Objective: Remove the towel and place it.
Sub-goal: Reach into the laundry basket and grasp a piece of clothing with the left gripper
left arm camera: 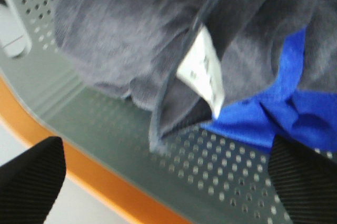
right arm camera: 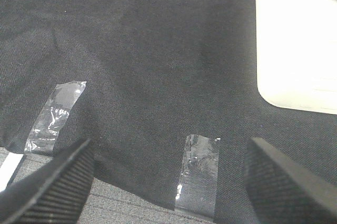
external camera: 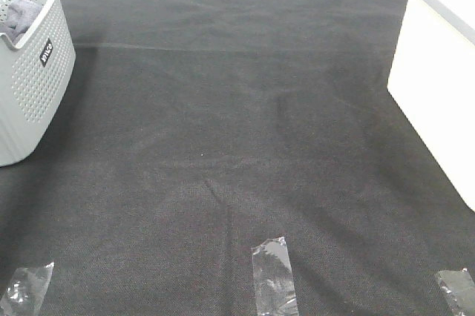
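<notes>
The greyish-lavender towel lies bunched inside the grey perforated basket at the far left of the table. In the left wrist view the towel fills the upper part of the frame, with a white label on its hem. It lies partly over a blue cloth. My left gripper is open just above the towel and the basket's perforated wall, holding nothing. My right gripper is open and empty above the black table cloth. Neither arm shows in the exterior high view.
A white box stands at the right edge, also in the right wrist view. Clear tape strips lie along the front of the black cloth. An orange edge shows beside the basket.
</notes>
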Controlling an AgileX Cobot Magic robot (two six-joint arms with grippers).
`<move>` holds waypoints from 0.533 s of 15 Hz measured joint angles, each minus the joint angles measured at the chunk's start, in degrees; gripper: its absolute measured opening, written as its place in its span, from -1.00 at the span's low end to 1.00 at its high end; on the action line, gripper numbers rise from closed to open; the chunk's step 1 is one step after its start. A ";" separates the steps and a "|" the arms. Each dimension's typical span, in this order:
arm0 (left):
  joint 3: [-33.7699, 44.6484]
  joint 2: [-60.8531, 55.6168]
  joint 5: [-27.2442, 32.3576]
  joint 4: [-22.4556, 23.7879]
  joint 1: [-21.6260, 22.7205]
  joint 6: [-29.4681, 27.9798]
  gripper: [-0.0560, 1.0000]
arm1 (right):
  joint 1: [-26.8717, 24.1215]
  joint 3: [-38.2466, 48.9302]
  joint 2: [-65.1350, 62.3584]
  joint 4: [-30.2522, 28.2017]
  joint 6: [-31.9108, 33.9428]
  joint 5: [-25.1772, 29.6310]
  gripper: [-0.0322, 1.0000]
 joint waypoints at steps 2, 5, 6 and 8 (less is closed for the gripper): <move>-2.12 3.32 -0.97 -0.63 0.00 0.40 0.98 | 0.00 0.00 0.00 0.00 0.00 0.00 0.55; -8.42 7.68 -0.74 -5.33 0.00 1.20 0.96 | 0.00 0.00 0.00 0.00 0.00 0.00 0.55; -9.45 8.31 -0.34 -7.39 0.00 2.06 0.96 | 0.00 0.00 0.00 0.00 0.00 0.00 0.55; -9.68 8.65 2.29 -9.28 0.00 3.21 0.96 | 0.00 0.00 0.00 0.00 0.00 0.00 0.55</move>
